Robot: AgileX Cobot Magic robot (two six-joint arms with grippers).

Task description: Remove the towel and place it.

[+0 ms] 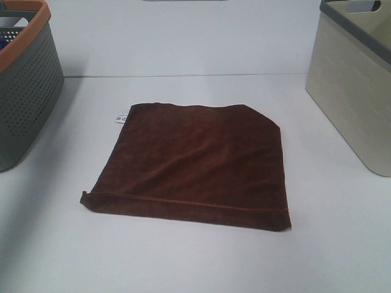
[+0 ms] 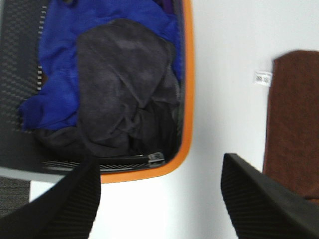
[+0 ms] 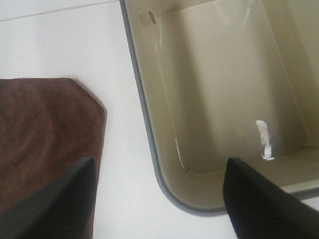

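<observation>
Dark reddish-brown towel [image 1: 192, 168] flat on white table [image 1: 183, 256] between orange-rimmed grey basket [image 1: 27, 85] and beige basket [image 1: 354, 91] (small white tag [image 1: 121, 118] at one corner). Left gripper [image 2: 159, 199] spread above basket rim, holding nothing. Right gripper [image 3: 159, 199] wide apart, likewise holding nothing.

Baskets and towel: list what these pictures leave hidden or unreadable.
- Towel tag: print too small and blurred, left wrist view.
- Orange-rimmed basket: cut off by the exterior view's edge; its bottom is covered by blue cloth and dark cloth.
- Beige basket: cut off by the exterior and right wrist views' edges.
</observation>
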